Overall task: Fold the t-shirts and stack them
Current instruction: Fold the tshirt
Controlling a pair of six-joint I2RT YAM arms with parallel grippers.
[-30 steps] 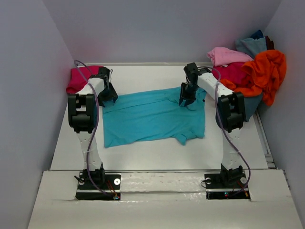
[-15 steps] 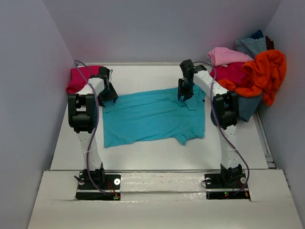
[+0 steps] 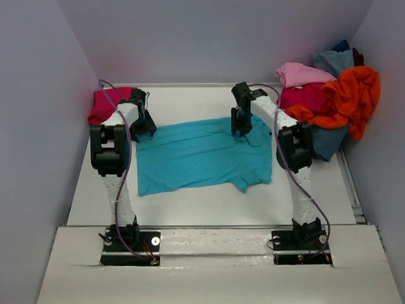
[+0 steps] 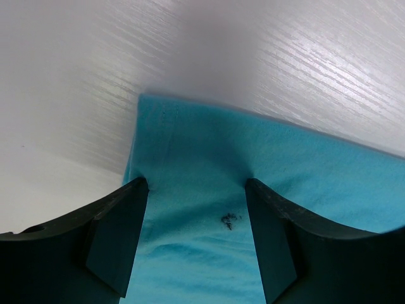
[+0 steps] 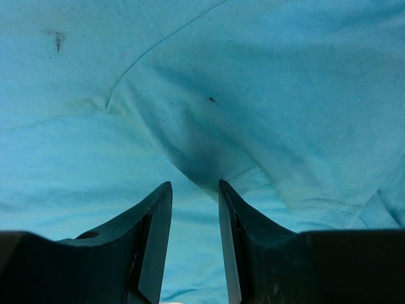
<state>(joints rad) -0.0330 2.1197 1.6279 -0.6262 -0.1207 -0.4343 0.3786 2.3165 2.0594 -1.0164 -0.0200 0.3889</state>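
Note:
A bright turquoise t-shirt [image 3: 202, 155] lies spread flat in the middle of the table. My left gripper [image 3: 143, 128] stands on its far left corner; in the left wrist view the gripper [image 4: 196, 187] is wide open, fingers pressed onto the turquoise cloth [image 4: 209, 158]. My right gripper [image 3: 239, 130] is at the shirt's far edge near the collar; in the right wrist view the gripper [image 5: 195, 187] has its jaws narrowly apart, with a raised fold of the turquoise cloth [image 5: 199, 161] just beyond the tips. Nothing shows between the pads.
A crimson shirt [image 3: 107, 104] lies at the far left corner. A loose pile at the far right holds a light pink shirt [image 3: 300, 73], a magenta one [image 3: 310, 98], an orange one [image 3: 354, 95] and a dusty blue one [image 3: 332, 60]. Walls close in on three sides.
My right gripper has moved left and slightly farther back along the shirt's far edge. The left gripper and the shirt have stayed put.

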